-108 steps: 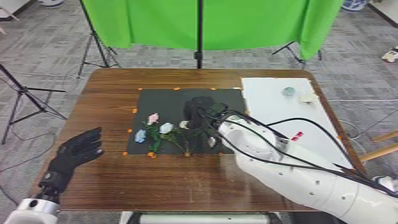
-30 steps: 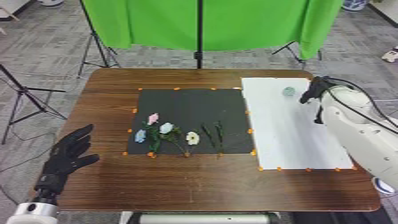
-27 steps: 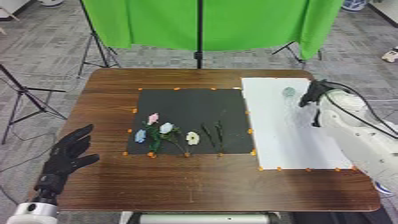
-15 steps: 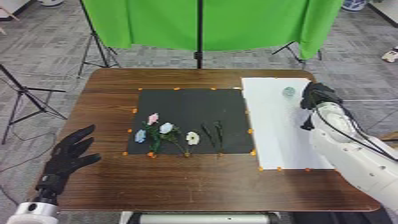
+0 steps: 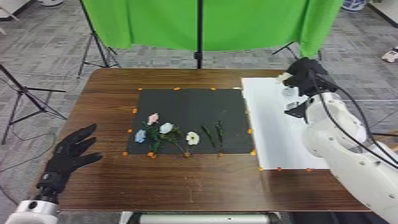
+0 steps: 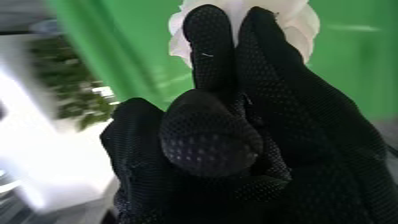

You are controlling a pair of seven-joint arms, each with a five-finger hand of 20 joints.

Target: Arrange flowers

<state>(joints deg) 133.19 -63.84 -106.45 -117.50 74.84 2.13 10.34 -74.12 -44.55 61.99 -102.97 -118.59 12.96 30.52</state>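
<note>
My right hand (image 5: 308,75) clamped on white flower (image 5: 284,77); clear vase (image 5: 290,92) just left of hand, nearer me than bloom. Stem tilt unclear. Left hand (image 5: 64,159), fingers apart, farther off.

Curtain (image 5: 240,30) green; mat (image 5: 187,106) black; flower (image 6: 302,29) white.

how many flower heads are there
5: a pink one, a blue one, a pale-blue one and a cream one on the black mat, plus a white one in the right hand. That hand may hide more.
</note>
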